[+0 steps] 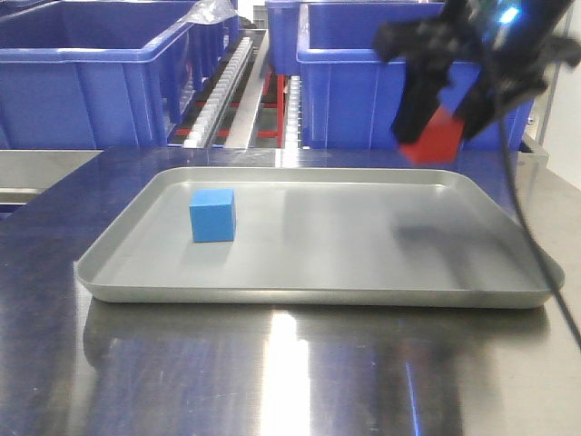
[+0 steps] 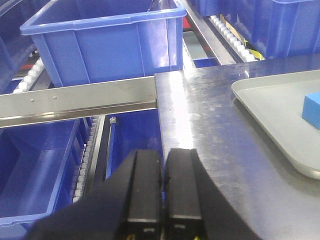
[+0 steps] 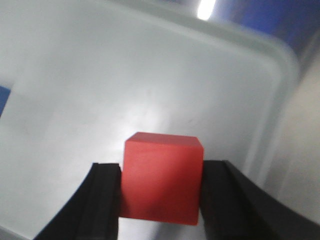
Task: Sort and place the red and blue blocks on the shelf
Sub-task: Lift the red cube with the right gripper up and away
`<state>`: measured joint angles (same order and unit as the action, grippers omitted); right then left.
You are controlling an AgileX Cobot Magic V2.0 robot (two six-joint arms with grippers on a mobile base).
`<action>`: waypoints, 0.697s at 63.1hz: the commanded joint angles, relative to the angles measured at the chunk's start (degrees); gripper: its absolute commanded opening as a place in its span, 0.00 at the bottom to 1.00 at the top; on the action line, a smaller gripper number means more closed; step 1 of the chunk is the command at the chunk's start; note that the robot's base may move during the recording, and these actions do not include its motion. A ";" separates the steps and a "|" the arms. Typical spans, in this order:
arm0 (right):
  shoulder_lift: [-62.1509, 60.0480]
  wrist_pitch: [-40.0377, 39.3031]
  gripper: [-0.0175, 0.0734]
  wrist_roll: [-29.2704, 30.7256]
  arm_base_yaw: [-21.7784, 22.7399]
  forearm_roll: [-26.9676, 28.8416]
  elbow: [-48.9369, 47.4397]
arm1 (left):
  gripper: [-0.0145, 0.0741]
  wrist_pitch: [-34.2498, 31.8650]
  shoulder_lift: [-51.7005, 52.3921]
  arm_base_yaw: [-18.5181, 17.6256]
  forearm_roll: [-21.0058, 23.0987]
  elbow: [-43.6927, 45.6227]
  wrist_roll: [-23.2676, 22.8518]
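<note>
The red block [image 1: 434, 141] hangs in the air above the tray's back right corner, clamped between the black fingers of my right gripper [image 1: 438, 127]. In the right wrist view the red block [image 3: 162, 176] fills the gap of that gripper [image 3: 161, 192] over the tray floor. The sky-blue block [image 1: 212, 215] rests upright on the left part of the grey tray [image 1: 309, 292]; its corner [image 2: 312, 110] shows in the left wrist view. My left gripper [image 2: 163, 156] is shut with nothing in it, at the table's left edge. The shelf rail [image 2: 80, 102] lies ahead of it.
Big dark-blue bins [image 1: 100, 73] [image 1: 399, 86] stand on the rack behind the table, with white roller tracks [image 1: 222, 86] between them. More bins [image 2: 107, 42] [image 2: 35, 175] sit above and below the rail. The steel tabletop [image 1: 290, 372] extends in front of the tray.
</note>
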<state>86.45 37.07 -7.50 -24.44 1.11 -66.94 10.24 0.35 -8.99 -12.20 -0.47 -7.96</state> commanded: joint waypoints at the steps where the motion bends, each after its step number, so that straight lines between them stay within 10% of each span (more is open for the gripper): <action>1: -6.40 -4.08 0.26 0.10 -0.06 -3.79 -0.74 | 0.30 -5.02 1.06 0.06 0.27 -1.76 -0.35; 44: -38.75 -11.25 0.26 0.10 15.91 -4.40 21.83 | 0.30 -5.02 1.06 0.06 0.27 -1.76 -0.35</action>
<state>52.68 31.35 -7.50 -10.53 -2.47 -46.77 10.24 0.35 -8.99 -12.20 -0.47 -7.96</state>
